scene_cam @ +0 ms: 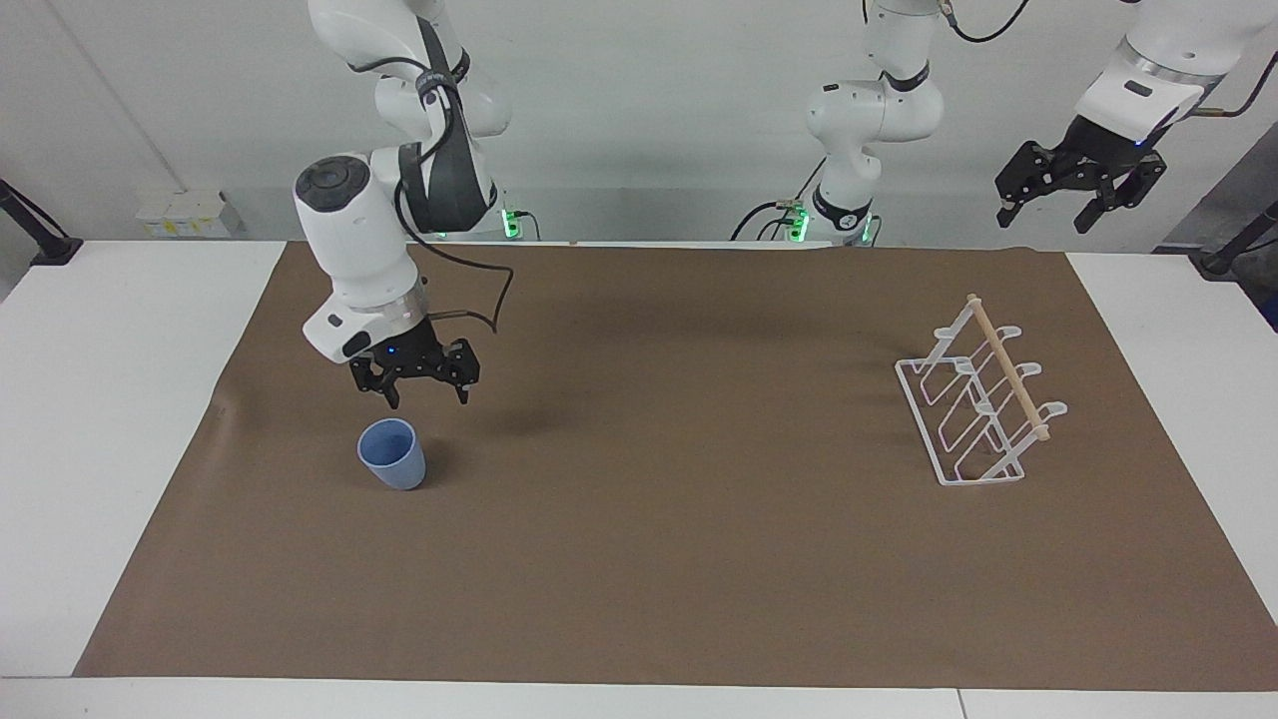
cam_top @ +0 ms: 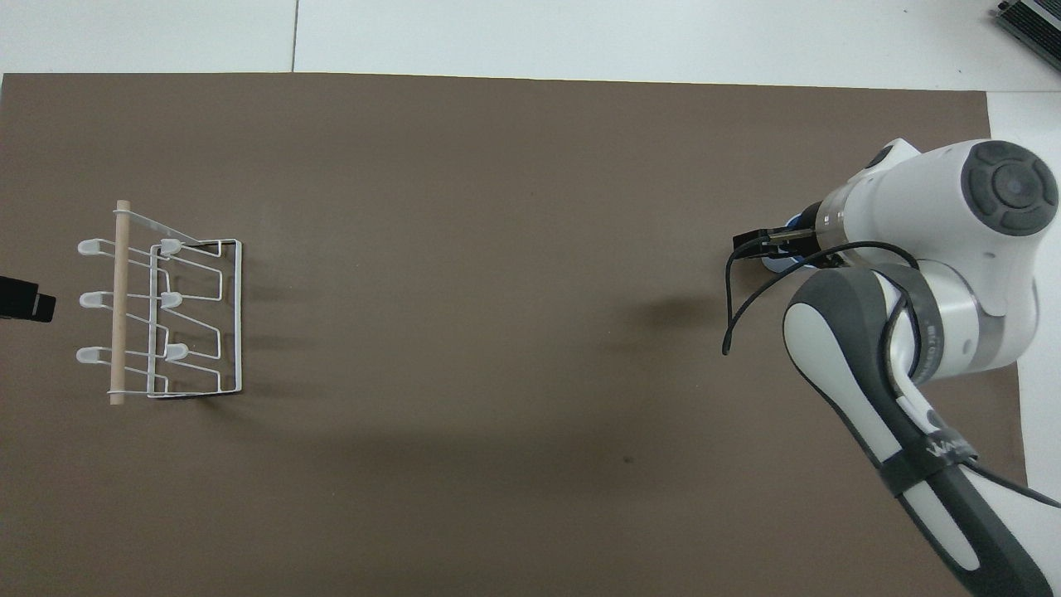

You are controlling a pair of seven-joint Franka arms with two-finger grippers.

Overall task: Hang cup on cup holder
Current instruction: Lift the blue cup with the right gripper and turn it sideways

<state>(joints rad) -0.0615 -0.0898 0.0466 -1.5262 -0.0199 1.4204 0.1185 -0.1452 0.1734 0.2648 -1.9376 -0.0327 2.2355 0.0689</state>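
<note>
- While the cup (scene_cam: pixel 392 454) stands upright and mouth-up on the brown mat (scene_cam: pixel 659 559), the right pincer (scene_cam: pixel 427 393) hangs just above it, over the mat, with its fingers apart and nothing between them.
- In the facing view, a gap shows between the right pincer's fingertips and the cup's rim; there is no contact.
- In the overhead view, the right arm's wrist covers most of the cup (cam_top: pixel 779 262); only a sliver of blue shows there.
- The cup sits toward the right arm's end of the worktop (scene_cam: pixel 110 399), about midway between the mat's edge at the robots and the edge away from them.
- The cup holder (scene_cam: pixel 983 404) rests on the mat toward the left arm's end of the worktop, well apart from the cup. No cup hangs on it.
- The cup holder's wooden dowel (scene_cam: pixel 1008 367) lies along the top of the white wire frame and runs from the robots' edge toward the worktop's outer edge. In the overhead view, the cup holder (cam_top: pixel 162 315) shows three white-tipped prongs (cam_top: pixel 89 298) crossing the dowel (cam_top: pixel 120 303).
- The left pincer (scene_cam: pixel 1080 203) waits in the air, raised high over the worktop, about midway between the robots' edge and the far edge, at the left arm's end. Its fingers stand apart and hold nothing.
- In the overhead view, only a dark tip of the left pincer (cam_top: pixel 25 300) shows at the picture's edge beside the cup holder.
</note>
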